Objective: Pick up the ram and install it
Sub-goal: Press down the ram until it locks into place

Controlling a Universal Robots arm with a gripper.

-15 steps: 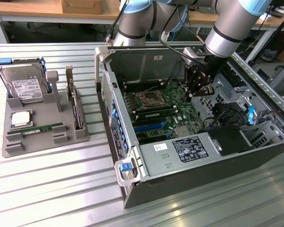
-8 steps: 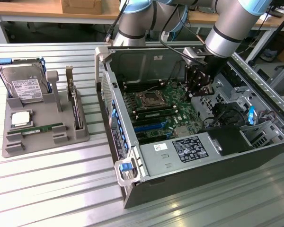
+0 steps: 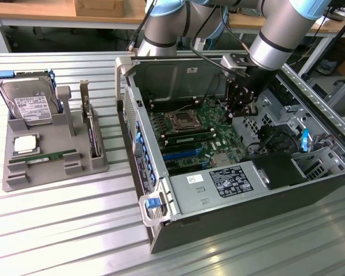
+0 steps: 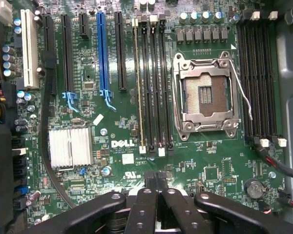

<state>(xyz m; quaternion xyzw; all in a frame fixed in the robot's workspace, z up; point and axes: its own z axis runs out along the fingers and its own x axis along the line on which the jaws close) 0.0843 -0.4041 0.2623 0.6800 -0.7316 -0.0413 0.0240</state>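
Tool [image 3: 240, 109]: inside the open computer case [image 3: 161, 195], hanging over the motherboard [image 3: 204, 123]; in the wrist view its fingers [image 4: 156, 187] are pressed together with nothing between them, clenched and empty.
Ram [image 3: 52, 156]: a long green stick lying flat in a slot of the grey holder tray [image 3: 23, 178], on the surface [image 3: 75, 230] at the exterior view's left, outside the case.
Ram relative to tool: well apart; the case wall stands between them, and the tool is not touching it.
Seated stick [image 4: 136, 83]: in the wrist view one memory slot next to the processor socket [image 4: 205, 92] carries a thin stick on edge; the neighbouring black slots look bare.
Tray contents: a hard drive [image 3: 29, 103] upright at the back, a square silver processor chip [image 3: 24, 145] lying flat, an expansion card [image 3: 91, 129] standing on edge.
Socket: open, with its metal frame around bare contacts.
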